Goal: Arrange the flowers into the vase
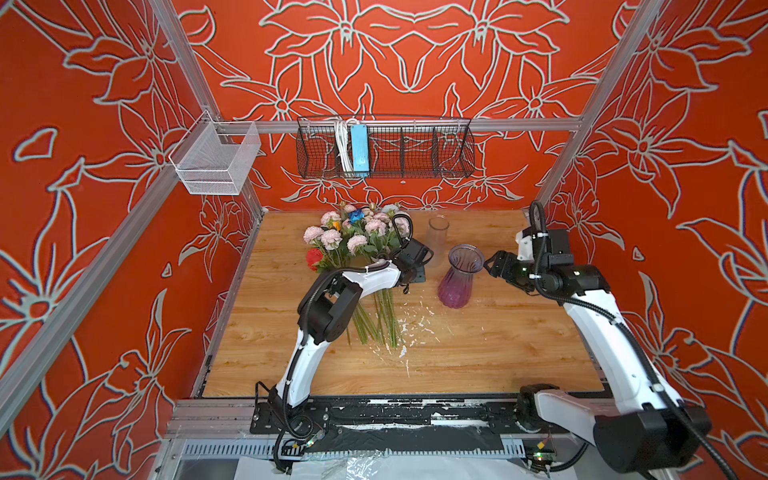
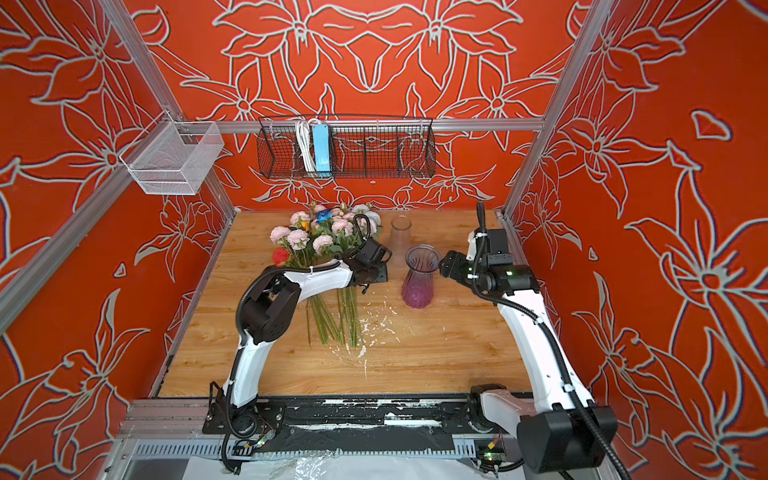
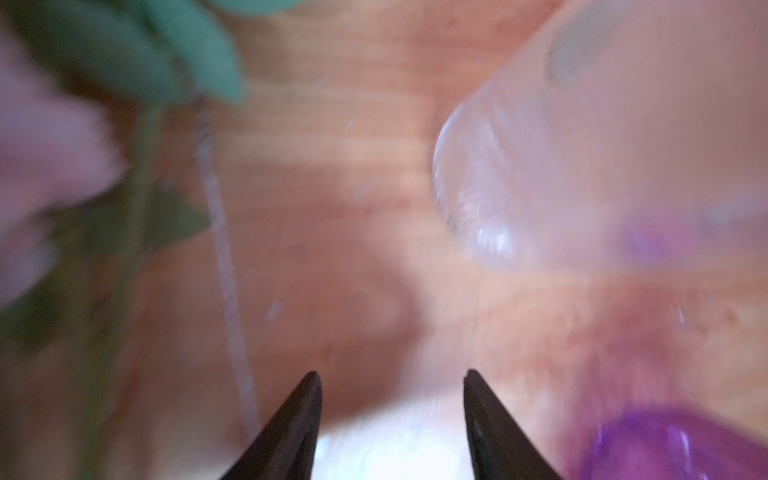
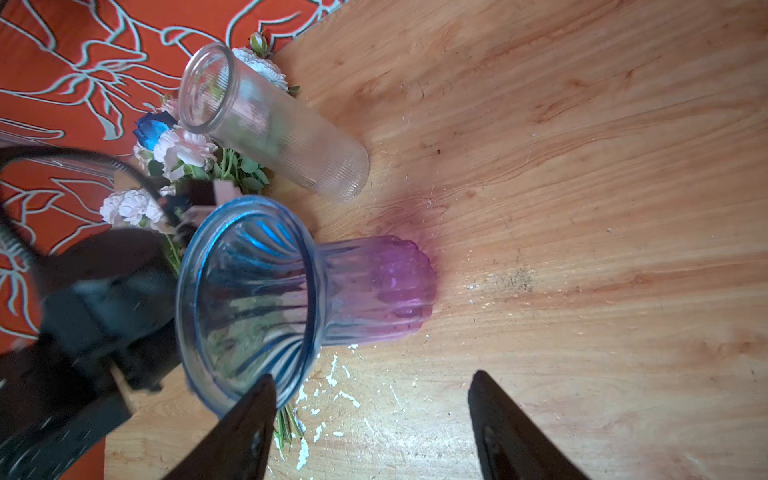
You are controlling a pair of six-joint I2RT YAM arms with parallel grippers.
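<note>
The flowers point(image 1: 357, 237) point(image 2: 324, 232) lie in a bunch on the wooden table at the back left, mostly pale pink with a blue and a red bloom, green stems pointing toward the front. My left gripper point(image 1: 409, 278) point(image 3: 390, 374) hangs over the right side of the bunch, open, with only table between its fingers. The vase point(image 1: 459, 278) point(image 4: 311, 286), fluted, bluish at the rim and purple at the base, stands upright in the middle. My right gripper point(image 1: 492, 264) point(image 4: 372, 374) is open just right of the rim, holding nothing.
A clear ribbed glass cylinder point(image 1: 438, 232) point(image 4: 274, 124) stands behind the vase. White flecks point(image 1: 415, 328) are scattered on the table point(image 1: 498, 353). A black wire basket point(image 1: 386, 149) and a white mesh basket point(image 1: 216, 160) hang on the frame above the back edge.
</note>
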